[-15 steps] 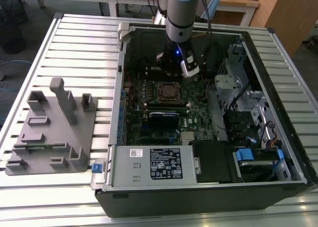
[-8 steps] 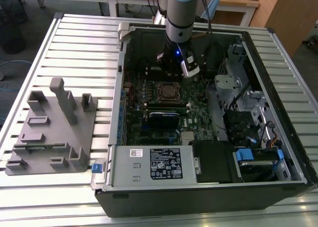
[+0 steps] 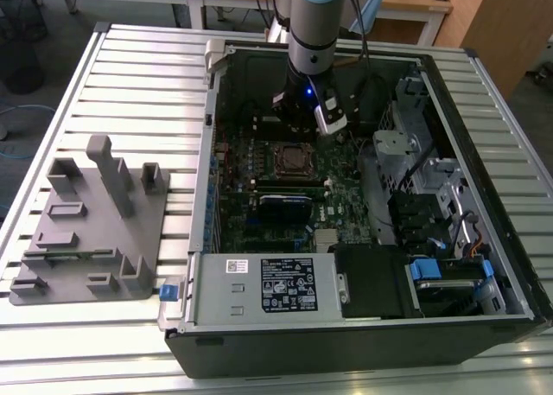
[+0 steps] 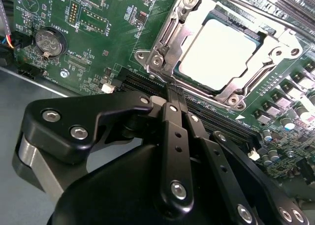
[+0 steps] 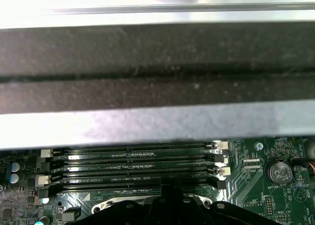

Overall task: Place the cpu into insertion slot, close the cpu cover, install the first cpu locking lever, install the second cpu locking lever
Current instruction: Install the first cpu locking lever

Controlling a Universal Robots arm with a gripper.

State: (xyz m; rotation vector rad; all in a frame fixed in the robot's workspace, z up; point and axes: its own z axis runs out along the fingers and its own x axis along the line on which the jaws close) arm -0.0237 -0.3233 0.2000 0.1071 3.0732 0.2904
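Pale silver-beige metal catches our eye first: the cpu (image 4: 220, 48) lies flat inside the insertion slot (image 4: 252, 35), and in the second wrist view the silvery cpu cover (image 4: 173, 35) frames it on all sides, lying down over the chip's edges with the top showing through the cut-out centre. Thin wire levers (image 4: 261, 70) run along the frame's sides.

The pincer (image 4: 173, 94) sits just beside the socket, its black fingers (image 4: 170, 131) pressed together with no gap between the tips and nothing between them (the tips point at the frame's nearest edge). We cannot tell whether they touch the board.

In the exterior view we see the arm (image 3: 318, 23) reaching down into the open computer case (image 3: 484, 196), with the pincer (image 3: 321, 125) at about one o'clock from the socket (image 3: 295, 160) and close above it. A grey fixture block (image 3: 91, 222) rests on the slatted counter (image 3: 147, 84), close beside the case at nine o'clock.

In the first wrist view, the long memory slots (image 5: 133, 161) and a coin battery (image 5: 278, 172) show on the green motherboard (image 5: 246, 185).
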